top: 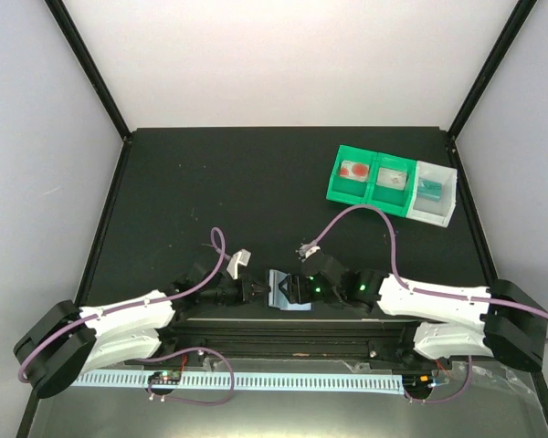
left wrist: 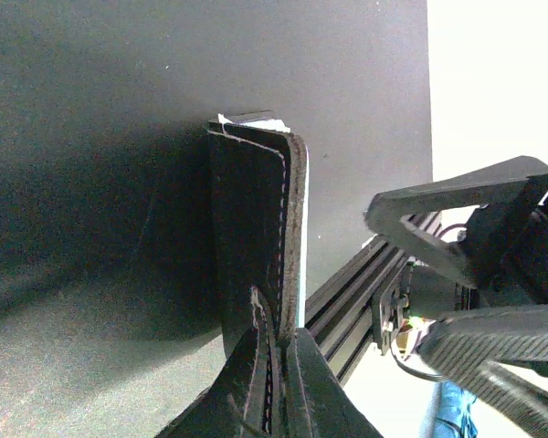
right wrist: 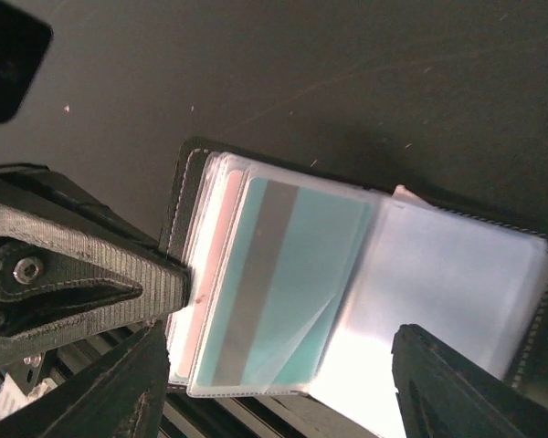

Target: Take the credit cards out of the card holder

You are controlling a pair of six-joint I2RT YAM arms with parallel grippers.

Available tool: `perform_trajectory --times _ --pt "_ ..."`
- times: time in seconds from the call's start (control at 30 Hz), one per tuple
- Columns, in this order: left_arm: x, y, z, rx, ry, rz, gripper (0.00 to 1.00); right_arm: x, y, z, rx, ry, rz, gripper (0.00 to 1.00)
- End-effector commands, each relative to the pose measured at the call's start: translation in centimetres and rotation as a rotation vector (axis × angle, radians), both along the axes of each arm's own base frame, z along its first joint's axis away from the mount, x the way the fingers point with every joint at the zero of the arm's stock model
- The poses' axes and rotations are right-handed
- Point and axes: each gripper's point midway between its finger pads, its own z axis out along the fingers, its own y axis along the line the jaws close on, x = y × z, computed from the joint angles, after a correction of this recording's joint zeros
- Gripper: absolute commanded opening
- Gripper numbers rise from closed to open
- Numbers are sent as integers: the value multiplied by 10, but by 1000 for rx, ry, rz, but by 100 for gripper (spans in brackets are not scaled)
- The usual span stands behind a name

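Currently we have the left end effector (left wrist: 272, 365) clenched on one edge of the card holder (left wrist: 256, 219), bracing it open at the near edge of the desk (top: 210, 182). The right end effector (right wrist: 288, 388) is released and straddles the teal credit card (right wrist: 292, 274), presumably to pull it.

Bright even light, blown-out whites, soft shadow beside card holder (left wrist: 251, 228).
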Motion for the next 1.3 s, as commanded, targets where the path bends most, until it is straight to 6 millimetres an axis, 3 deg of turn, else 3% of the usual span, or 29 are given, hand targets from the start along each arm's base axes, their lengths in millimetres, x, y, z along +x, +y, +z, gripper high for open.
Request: perform_trajectory --times 0.0,0.27,0.67,0.83,1.1,1.27 --pt "3 -5 13 -36 -28 -3 2 -8 21 -4 49 32 50 68" --pt "2 -6 14 -40 -28 -6 2 -15 33 -19 12 73 84 68" --pt "2 -6 14 -39 -29 -8 2 -12 22 -34 -76 79 57 67" --pt "1 -5 13 -34 -29 -10 2 -12 3 -44 -156 77 26 67" --pt "3 -4 8 -8 -28 -2 2 -10 -29 -45 -206 46 -48 65" --pt "6 0 0 27 -30 14 2 -12 -49 -58 -264 46 -84 64"
